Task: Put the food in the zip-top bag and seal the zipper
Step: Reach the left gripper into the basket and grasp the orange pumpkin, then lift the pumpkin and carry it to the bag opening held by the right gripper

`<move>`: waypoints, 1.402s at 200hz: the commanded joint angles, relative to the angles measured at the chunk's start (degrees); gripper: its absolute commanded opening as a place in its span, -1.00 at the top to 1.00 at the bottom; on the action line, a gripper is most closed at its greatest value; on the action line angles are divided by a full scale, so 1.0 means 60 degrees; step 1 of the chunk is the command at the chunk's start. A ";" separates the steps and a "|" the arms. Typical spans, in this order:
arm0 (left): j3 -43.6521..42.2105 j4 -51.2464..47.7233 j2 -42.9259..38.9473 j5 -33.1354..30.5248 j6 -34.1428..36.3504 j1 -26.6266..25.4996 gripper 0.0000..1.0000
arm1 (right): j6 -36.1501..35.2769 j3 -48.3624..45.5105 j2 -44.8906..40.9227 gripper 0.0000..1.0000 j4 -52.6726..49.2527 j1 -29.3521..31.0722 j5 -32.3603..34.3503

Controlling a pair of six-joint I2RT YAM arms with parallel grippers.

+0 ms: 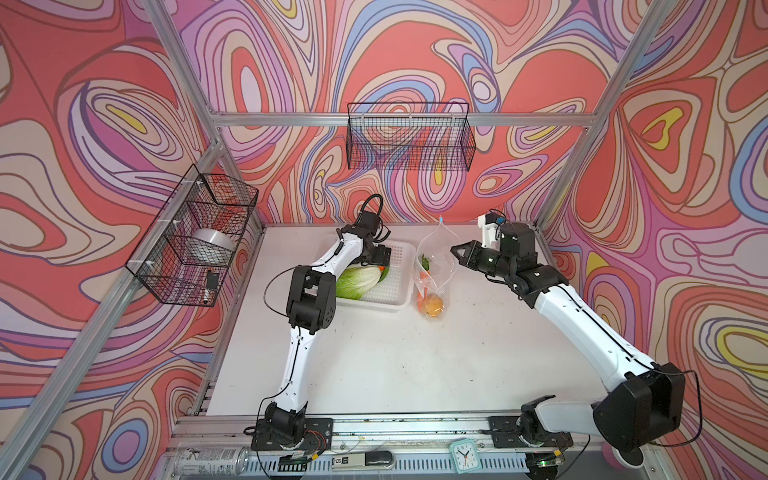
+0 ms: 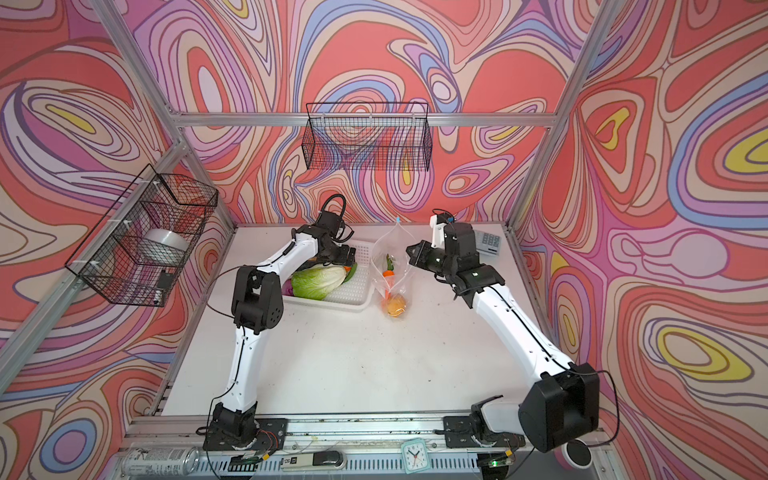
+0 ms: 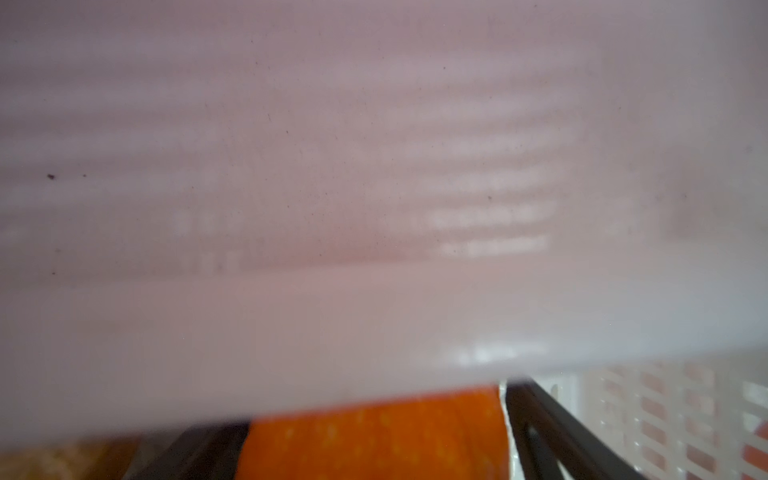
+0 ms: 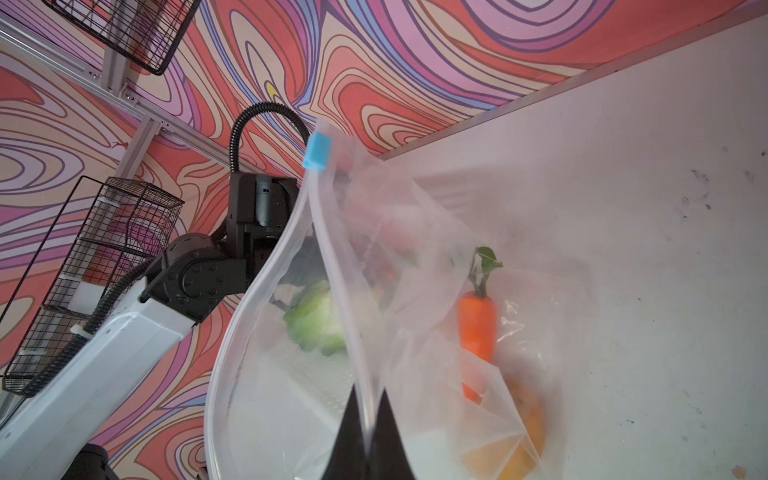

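Note:
The clear zip-top bag [image 1: 436,262] [image 2: 390,257] stands held up beside the white basket [image 1: 395,291], its mouth open. My right gripper [image 1: 455,251] [image 4: 368,415] is shut on the bag's zipper strip. The light-blue slider [image 4: 318,150] sits at the far end of the mouth. A carrot [image 4: 478,328] and a round yellow-orange piece [image 1: 434,305] lie inside the bag. My left gripper [image 1: 384,266] [image 3: 365,440] is down in the basket, open, with its fingers on either side of an orange food piece [image 3: 374,440]. The napa cabbage [image 1: 357,282] lies in the basket.
The basket wall [image 3: 374,208] is blurred and very close to the left wrist camera. Black wire baskets hang on the left wall [image 1: 195,237] and the back wall [image 1: 409,137]. A calculator [image 2: 488,241] lies at the back right. A can [image 1: 208,459] and a clock [image 1: 463,453] sit on the front rail.

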 commanded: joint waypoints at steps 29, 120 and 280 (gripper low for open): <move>-0.0232 -0.0617 0.0042 -0.0281 0.0191 -0.0118 -0.75 | -0.0026 0.0036 -0.0129 1.00 0.0006 -0.0024 0.0204; -0.1112 0.0183 -0.1906 -0.0259 -0.0118 -0.0144 -0.39 | 0.0040 0.0036 -0.0094 1.00 0.0052 -0.0024 0.0145; -0.4127 0.2968 -0.7620 0.3291 -0.2861 -0.0361 -0.37 | 0.0241 0.0066 0.0108 1.00 0.0448 -0.0016 0.0036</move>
